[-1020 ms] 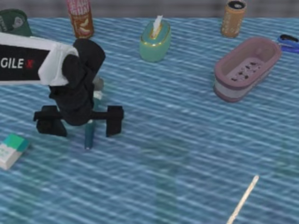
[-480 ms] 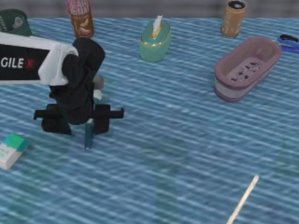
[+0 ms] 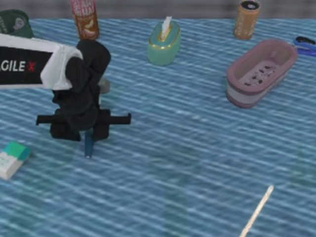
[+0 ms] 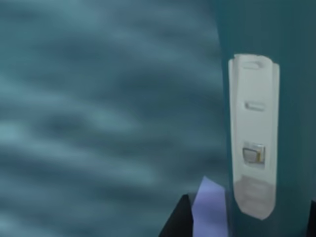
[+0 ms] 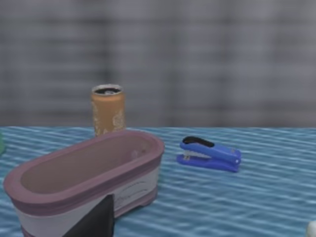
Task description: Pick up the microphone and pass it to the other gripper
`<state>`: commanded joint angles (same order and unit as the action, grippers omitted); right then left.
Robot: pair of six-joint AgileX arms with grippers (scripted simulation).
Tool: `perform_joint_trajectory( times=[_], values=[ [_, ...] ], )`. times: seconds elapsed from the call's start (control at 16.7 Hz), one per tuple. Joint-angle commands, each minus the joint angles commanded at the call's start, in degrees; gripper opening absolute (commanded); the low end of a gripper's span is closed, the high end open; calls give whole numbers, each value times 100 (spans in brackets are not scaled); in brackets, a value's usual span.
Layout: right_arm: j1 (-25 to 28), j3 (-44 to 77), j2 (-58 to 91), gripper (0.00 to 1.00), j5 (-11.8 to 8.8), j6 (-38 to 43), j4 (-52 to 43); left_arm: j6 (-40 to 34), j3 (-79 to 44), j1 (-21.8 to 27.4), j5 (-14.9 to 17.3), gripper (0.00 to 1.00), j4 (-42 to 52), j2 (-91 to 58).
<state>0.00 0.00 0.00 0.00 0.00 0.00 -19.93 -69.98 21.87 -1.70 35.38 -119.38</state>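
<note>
The microphone lies at the table's left, its dark teal handle pointing toward the front edge and its grey head peeking out beside the arm. My left gripper reaches down over it, shut on the handle. In the left wrist view the handle with its white switch strip fills the right side, and a finger pad presses against it. The other gripper, my right one, is out of the top view. One dark fingertip of it shows in the right wrist view, with nothing beside it.
Along the back stand a brown can, a green tissue box and an orange can. A pink tub and a blue stapler sit at the right. A wooden stick lies front right, a teal-white box front left.
My left gripper's fingers have drawn together from wide apart onto the microphone's handle. The handle has shifted slightly to the left.
</note>
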Motion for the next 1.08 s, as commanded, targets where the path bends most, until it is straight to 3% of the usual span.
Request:
perform_joint_trajectory(
  times=[0.18, 0.42, 0.72, 1.08],
  values=[
    [0, 0, 0, 100, 0, 0, 0, 105, -115, 7, -88, 0, 93, 370],
    [0, 0, 0, 100, 0, 0, 0, 307, 54, -7, 225, 0, -755, 526],
    [0, 0, 0, 100, 0, 0, 0, 786, 604, -73, 962, 0, -2778, 963],
    [0, 0, 0, 100, 0, 0, 0, 1490, 1501, -163, 2017, 0, -5892, 1684]
  ],
)
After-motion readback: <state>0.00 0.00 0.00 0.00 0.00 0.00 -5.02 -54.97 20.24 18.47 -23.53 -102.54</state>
